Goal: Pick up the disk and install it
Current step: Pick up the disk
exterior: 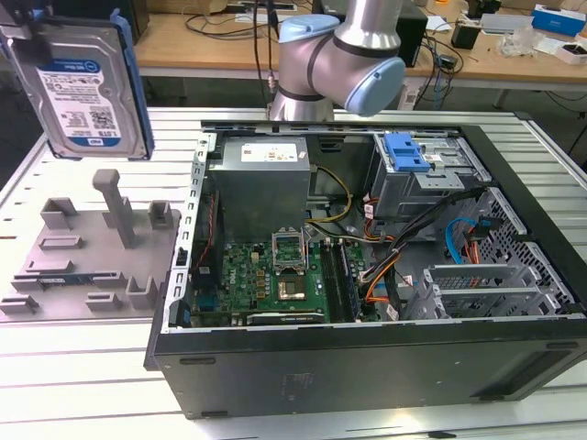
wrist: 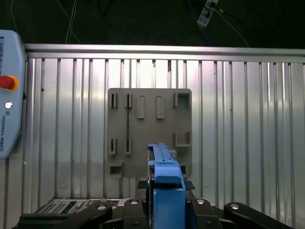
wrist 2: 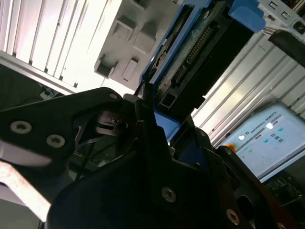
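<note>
The disk, a silver hard drive with a white-and-blue label and a blue carrier frame, hangs upright in the air at the exterior view's upper left, above the grey fixture plate. In the first wrist view my gripper is shut on the disk's blue carrier edge, with dark fingers on either side, high over the fixture plate. The second wrist view shows the disk's connector edge clamped between the black gripper parts.
An open computer case lies on the slatted metal table, with a grey power supply, a motherboard and a drive bay with a blue latch. The arm's joints stand behind the case. A teach pendant lies beside the fixture.
</note>
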Robot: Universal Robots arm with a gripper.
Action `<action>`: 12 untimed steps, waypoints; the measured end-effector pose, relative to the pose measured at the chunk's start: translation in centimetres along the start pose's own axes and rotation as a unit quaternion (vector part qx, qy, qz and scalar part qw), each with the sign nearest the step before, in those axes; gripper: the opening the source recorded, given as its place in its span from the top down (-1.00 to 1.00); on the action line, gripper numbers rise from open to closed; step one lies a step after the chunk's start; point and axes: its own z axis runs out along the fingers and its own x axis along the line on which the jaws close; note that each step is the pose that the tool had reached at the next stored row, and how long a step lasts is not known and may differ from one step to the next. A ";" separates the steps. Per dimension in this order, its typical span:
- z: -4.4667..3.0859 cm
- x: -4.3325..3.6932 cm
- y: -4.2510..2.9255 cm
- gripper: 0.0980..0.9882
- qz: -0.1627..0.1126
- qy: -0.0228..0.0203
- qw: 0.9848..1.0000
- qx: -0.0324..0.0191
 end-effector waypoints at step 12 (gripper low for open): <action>-0.54 2.67 -7.81 0.40 0.000 0.000 1.000 0.000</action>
